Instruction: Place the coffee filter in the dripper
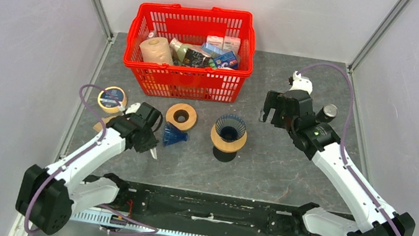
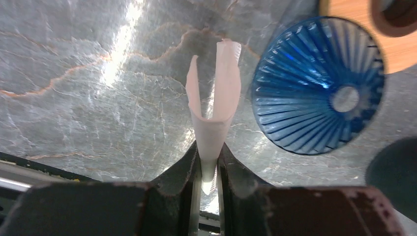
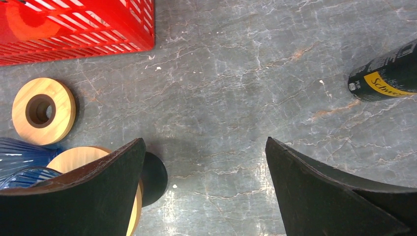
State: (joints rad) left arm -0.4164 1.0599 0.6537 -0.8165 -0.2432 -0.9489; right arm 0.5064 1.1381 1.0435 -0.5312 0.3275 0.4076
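My left gripper (image 1: 150,145) is shut on the coffee filter (image 2: 214,98), a thin white paper piece folded into a narrow U that sticks out past the fingertips. It also shows in the top view (image 1: 153,153), low over the table and left of the dripper. The dripper (image 1: 228,136) stands mid-table, with a black base, a tan wooden collar and a dark cone mouth. Its base and collar show at the lower left of the right wrist view (image 3: 153,178). My right gripper (image 1: 270,116) is open and empty, above the table to the dripper's right.
A separate blue ribbed cone (image 1: 174,136) lies just right of the filter, and a separate wooden ring (image 1: 181,116) lies behind it. A red basket (image 1: 184,83) of groceries stands at the back. A round tin (image 1: 112,98) is at the left. A dark can (image 3: 388,73) stands at the right.
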